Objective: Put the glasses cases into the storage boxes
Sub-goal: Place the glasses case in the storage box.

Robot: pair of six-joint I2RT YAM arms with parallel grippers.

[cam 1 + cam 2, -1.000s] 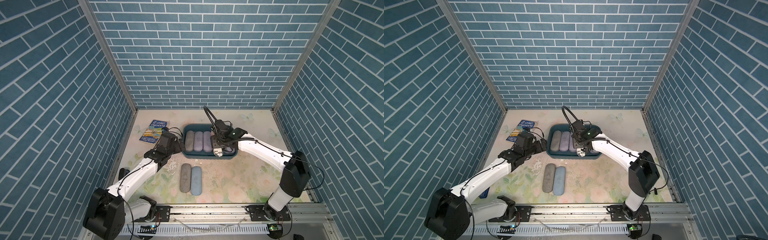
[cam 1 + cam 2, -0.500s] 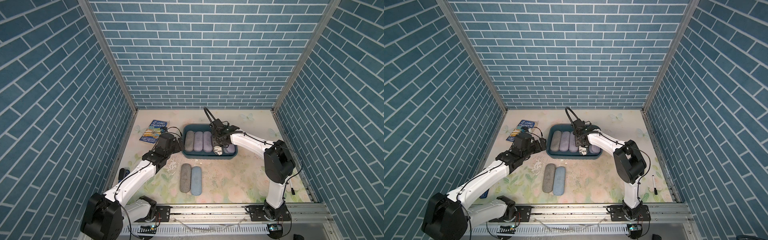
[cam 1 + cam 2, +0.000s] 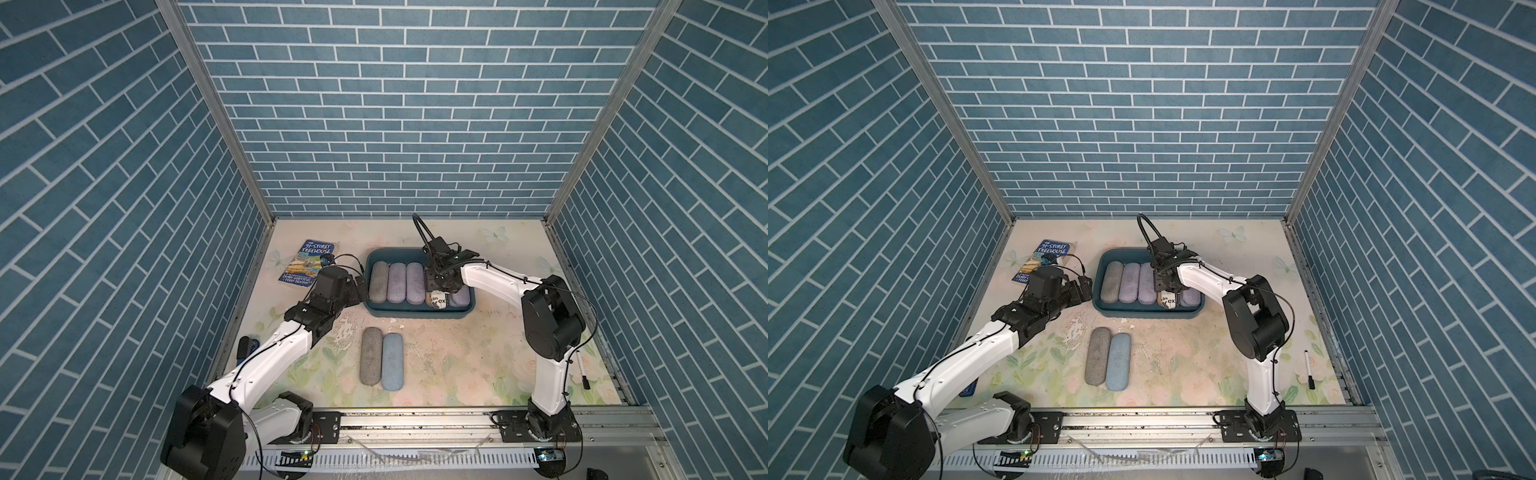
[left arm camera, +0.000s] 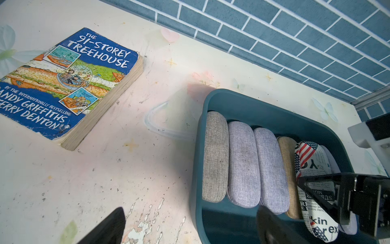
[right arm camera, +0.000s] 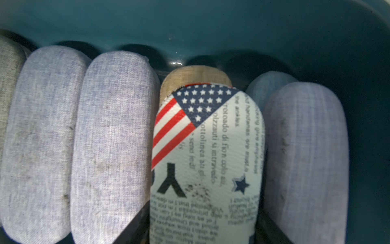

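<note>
The dark teal storage box (image 3: 415,314) stands mid-table in both top views. It holds a grey case (image 3: 379,282), two lavender cases (image 3: 397,282), and a lavender one (image 3: 462,297) at its right end. My right gripper (image 3: 440,289) reaches down into it, shut on the newspaper-print glasses case (image 5: 206,147), which lies on a tan case (image 5: 195,76) beside a light blue one (image 5: 268,84). A grey case (image 3: 371,355) and a light blue case (image 3: 392,361) lie side by side on the table. My left gripper (image 4: 190,228) is open and empty at the box's left end.
A blue book (image 3: 309,262) lies at the back left of the table. A blue-and-black stapler (image 3: 245,347) sits by the left wall. A marker pen (image 3: 581,368) lies at the front right. The right arm's elbow (image 3: 548,324) stands right of the box.
My right gripper has sunk lower into the box with the newspaper-print case, and that arm's elbow has swung in closer. The left arm has barely moved.
</note>
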